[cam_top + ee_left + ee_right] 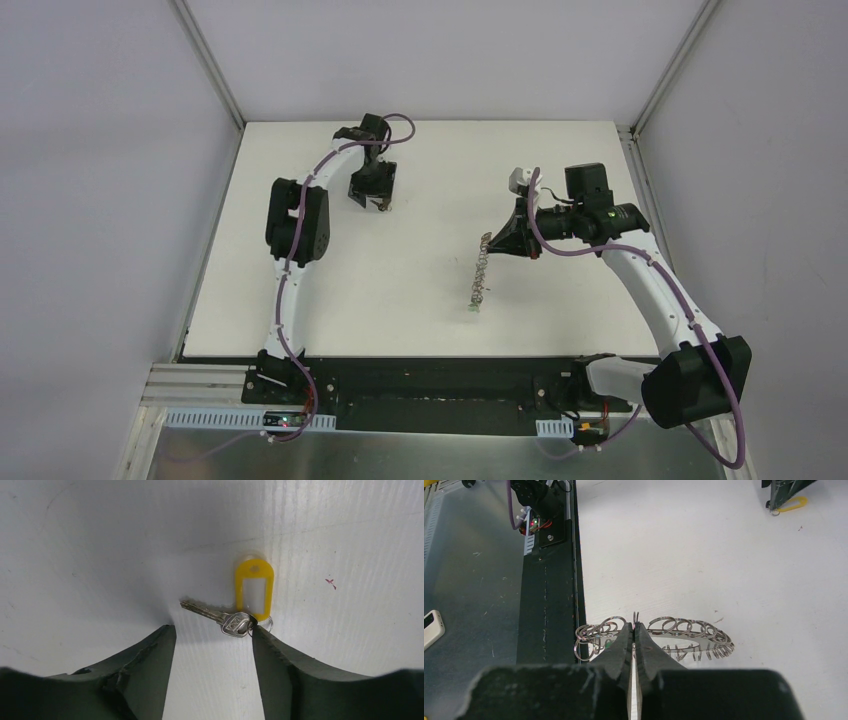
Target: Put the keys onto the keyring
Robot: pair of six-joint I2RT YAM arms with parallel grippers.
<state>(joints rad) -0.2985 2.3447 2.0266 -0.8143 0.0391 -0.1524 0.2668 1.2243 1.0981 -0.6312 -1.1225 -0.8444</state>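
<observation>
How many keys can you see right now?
2. A silver key with a yellow tag lies on the table between the left fingers; a green-headed one, mostly hidden, sits among the wire loops of the keyring gripped by the right fingers.

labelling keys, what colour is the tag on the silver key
Yellow tag; best in left wrist view.

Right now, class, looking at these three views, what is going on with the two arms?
The right gripper is shut on the large dark-grey metal keyring fringed with silver wire loops, holding it on edge. The left gripper hangs open over a small silver key with a yellow plastic tag, lying flat on the white table, not yet gripped or on the ring.
</observation>
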